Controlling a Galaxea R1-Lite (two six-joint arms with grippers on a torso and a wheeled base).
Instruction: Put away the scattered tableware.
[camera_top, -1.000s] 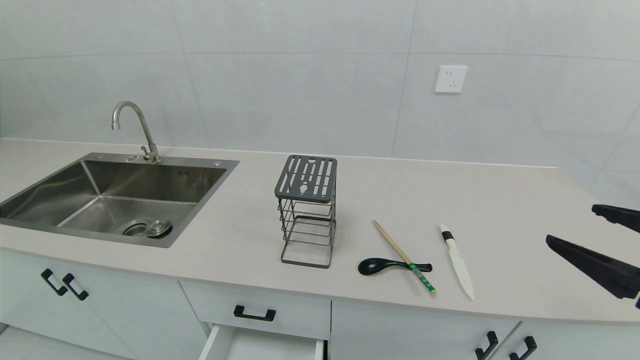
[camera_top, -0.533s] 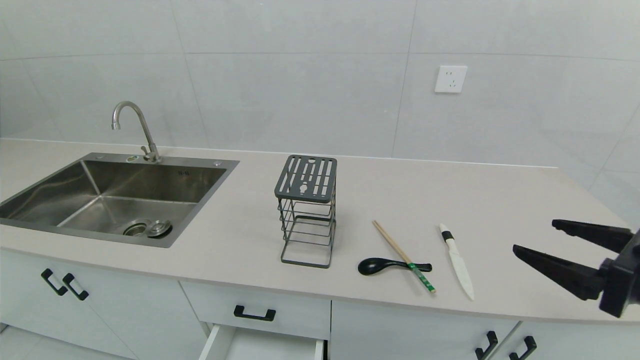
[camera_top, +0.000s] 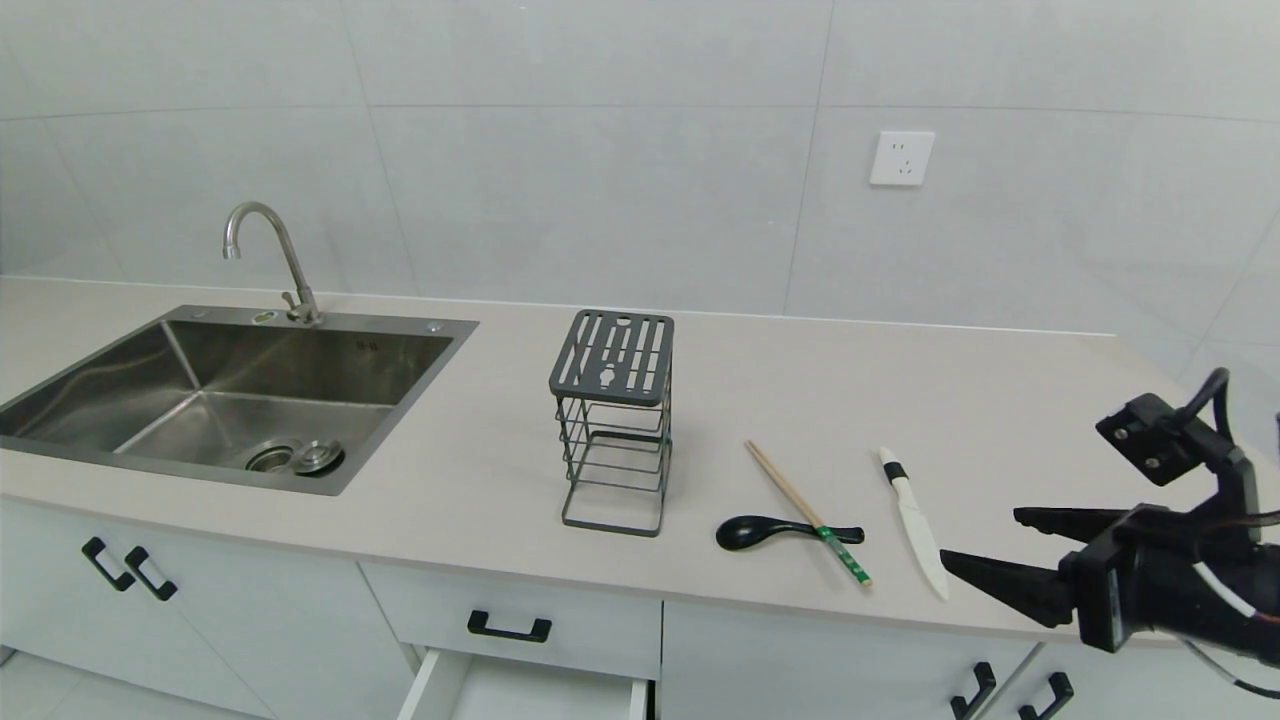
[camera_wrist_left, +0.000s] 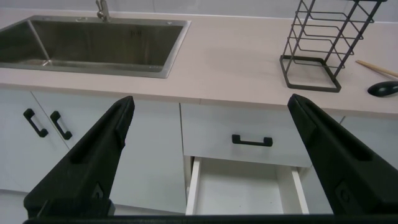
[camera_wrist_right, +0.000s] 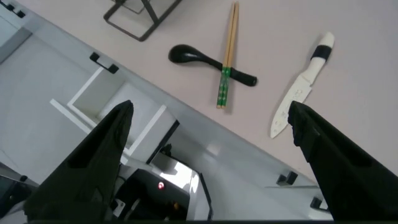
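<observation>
Long pale counter (camera_top: 900, 400) along a tiled wall, with white cabinets underneath. Steel sink (camera_top: 250, 365) sunk into its left end, curved tap (camera_top: 270, 250) at the back rim. Below the counter's middle, one drawer (camera_top: 520, 695) pulled open.

Dark wire rack (camera_top: 612, 430) standing upright near the middle of the counter, slotted plate on top, well apart from the sink.

Right gripper (camera_top: 980, 535) at the counter's front right edge, fingers spread wide, tips pointing left toward the knife. Nearer fingertip close to the blade's tip in the head view; touching or not, cannot tell. From its own camera, the tableware seen between the two fingers.

Left gripper (camera_wrist_left: 209, 99) low in front of the cabinets, fingers likewise wide apart and gripping nothing, facing the open drawer with the rack up to one side.

All tableware lying flat to the right of the rack. White knife (camera_top: 915, 525) with a black band on the handle farthest right, blade toward the front edge. Pair of chopsticks (camera_top: 805, 510) slanting between knife and rack, green ends frontward, laid across the spoon's handle. Black spoon (camera_top: 760, 532) nearest the rack, bowl toward it.

White wall socket (camera_top: 901, 157) above.
</observation>
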